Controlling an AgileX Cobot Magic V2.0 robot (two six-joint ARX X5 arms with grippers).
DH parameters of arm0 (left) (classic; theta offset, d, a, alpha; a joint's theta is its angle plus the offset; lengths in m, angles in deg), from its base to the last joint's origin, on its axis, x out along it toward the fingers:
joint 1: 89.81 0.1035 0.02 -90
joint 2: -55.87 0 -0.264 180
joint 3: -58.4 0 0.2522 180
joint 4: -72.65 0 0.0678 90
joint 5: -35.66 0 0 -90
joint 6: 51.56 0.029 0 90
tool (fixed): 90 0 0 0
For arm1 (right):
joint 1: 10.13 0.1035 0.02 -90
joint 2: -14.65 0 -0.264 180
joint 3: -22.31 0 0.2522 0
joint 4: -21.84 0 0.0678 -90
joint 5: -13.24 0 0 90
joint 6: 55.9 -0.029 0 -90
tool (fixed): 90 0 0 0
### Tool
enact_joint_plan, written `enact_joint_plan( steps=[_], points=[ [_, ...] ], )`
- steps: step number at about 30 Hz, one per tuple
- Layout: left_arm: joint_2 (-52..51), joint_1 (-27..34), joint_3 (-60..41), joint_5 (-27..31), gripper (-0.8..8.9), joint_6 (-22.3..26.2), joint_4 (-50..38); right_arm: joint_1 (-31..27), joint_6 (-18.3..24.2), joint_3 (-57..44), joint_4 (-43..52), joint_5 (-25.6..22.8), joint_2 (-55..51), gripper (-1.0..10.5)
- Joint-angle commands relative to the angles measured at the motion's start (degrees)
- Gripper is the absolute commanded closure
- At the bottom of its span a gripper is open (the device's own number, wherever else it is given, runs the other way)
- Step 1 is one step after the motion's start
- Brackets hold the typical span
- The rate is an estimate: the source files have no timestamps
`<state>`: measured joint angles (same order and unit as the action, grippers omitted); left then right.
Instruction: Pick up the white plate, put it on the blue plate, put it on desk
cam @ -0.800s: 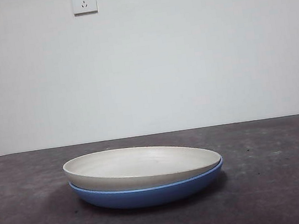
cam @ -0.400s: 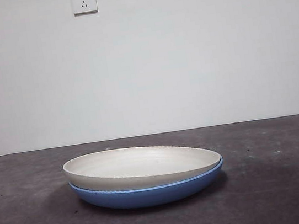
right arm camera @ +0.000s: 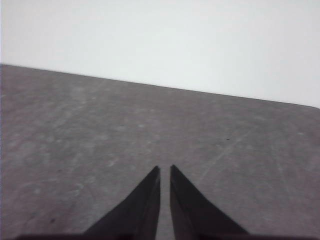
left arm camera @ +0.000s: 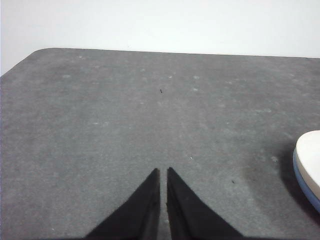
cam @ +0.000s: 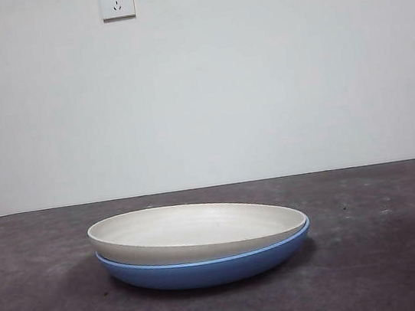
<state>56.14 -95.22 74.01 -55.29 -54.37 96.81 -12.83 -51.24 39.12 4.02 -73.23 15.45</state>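
Grey worktop (cam: 409, 266) carries the white plate (cam: 195, 231) nested crookedly in the blue plate (cam: 208, 267); both end effectors, left (left arm camera: 163, 172) and right (right arm camera: 164, 170), nearly closed, empty; any rim grasp risks dragging both.

No legible text, label, brand, number or sign is to be found on anything shown. A tiny dark mark is printed at the upper left corner of the white square plastic wall socket (cam: 116, 0), but it is too small to be read.
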Motion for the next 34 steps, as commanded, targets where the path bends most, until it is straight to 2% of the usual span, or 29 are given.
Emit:
enact_joint_plan(
  steps=[1, 6, 9, 34],
  points=[
    [-0.09, 0.04, -1.18, 0.11, 7.89, 0.61, 0.33, -0.07, -1.97, -1.36, 0.11, -2.78, -0.59, 9.2],
    [-0.09, 0.04, -1.18, 0.11, 7.89, 0.61, 0.35, -0.07, -5.57, -2.43, -3.93, -5.09, -0.59, 9.2],
    [-0.09, 0.04, -1.18, 0.11, 7.89, 0.61, 0.35, -0.07, -5.42, -2.4, -6.1, -5.05, -0.52, 9.2],
    [-0.09, 0.04, -1.18, 0.11, 7.89, 0.61, 0.33, -0.07, -5.44, -2.38, -4.9, -5.07, -0.59, 9.2]
  ],
)
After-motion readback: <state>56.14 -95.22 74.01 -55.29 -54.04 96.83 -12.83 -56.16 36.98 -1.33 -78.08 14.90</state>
